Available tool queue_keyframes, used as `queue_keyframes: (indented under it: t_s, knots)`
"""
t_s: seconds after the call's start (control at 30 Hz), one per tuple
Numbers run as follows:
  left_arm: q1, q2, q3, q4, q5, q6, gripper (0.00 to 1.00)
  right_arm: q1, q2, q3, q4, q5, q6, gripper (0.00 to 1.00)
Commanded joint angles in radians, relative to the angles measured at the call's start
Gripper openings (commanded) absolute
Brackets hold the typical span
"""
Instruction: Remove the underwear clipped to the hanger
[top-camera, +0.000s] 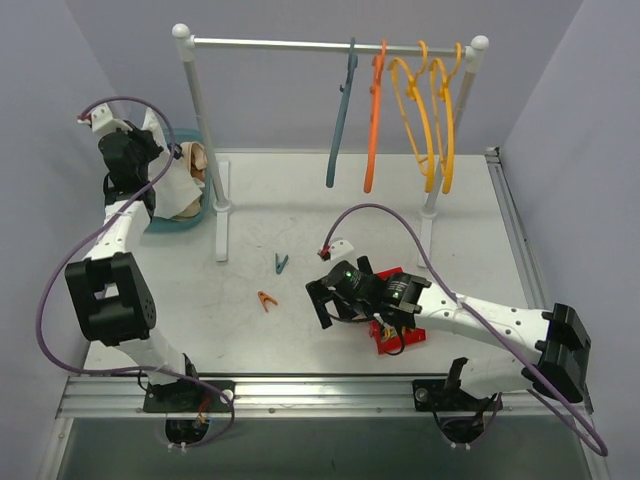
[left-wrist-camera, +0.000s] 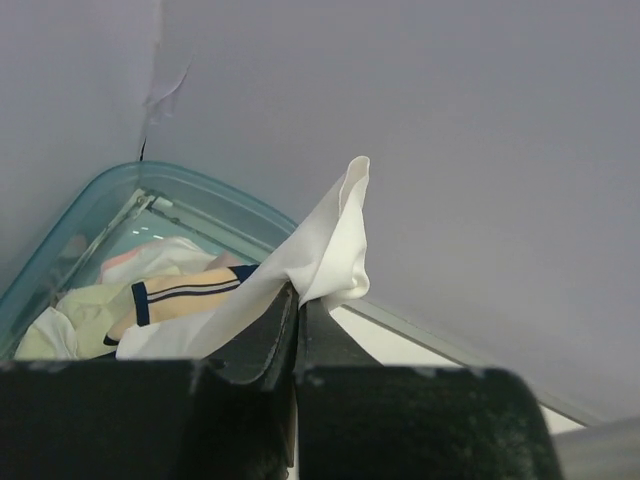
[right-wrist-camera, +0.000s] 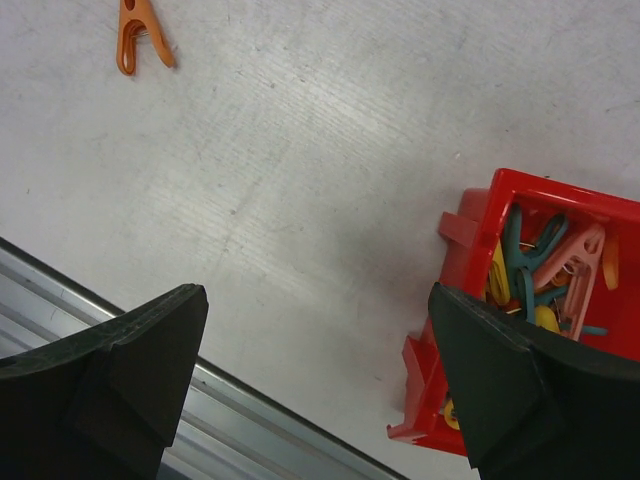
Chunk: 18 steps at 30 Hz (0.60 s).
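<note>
My left gripper (top-camera: 168, 160) is at the far left, shut on the plain white underwear (top-camera: 182, 186), which hangs from it over the teal bin (top-camera: 192, 222). In the left wrist view the white underwear (left-wrist-camera: 335, 235) is pinched between my closed jaws (left-wrist-camera: 298, 292) and drapes down into the bin (left-wrist-camera: 215, 200). The cream underwear with dark trim (left-wrist-camera: 185, 290) lies inside the bin. My right gripper (top-camera: 325, 300) is open and empty low over the table, beside the red box; it also shows in the right wrist view (right-wrist-camera: 315, 335).
A rack (top-camera: 330, 45) at the back holds a blue hanger (top-camera: 343, 110), an orange hanger (top-camera: 375, 115) and yellow hangers (top-camera: 432, 110), all bare. A red box (right-wrist-camera: 480, 230) holds clothespins. An orange clip (top-camera: 266, 299) and a teal clip (top-camera: 281, 263) lie on the table. A pale green cloth (left-wrist-camera: 70, 310) lies in the bin.
</note>
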Motion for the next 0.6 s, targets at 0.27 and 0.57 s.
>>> queue_keyframes:
  t_s: [0.27,0.57]
  knots:
    - [0.062,0.175,0.004,-0.002,-0.01,-0.045,0.72,-0.045,0.18,0.041,0.146,-0.077,-0.005,1.0]
    - [0.063,-0.076,-0.121,-0.146,-0.109,-0.15,0.94,-0.129,0.343,0.212,0.152,-0.094,-0.016,1.0]
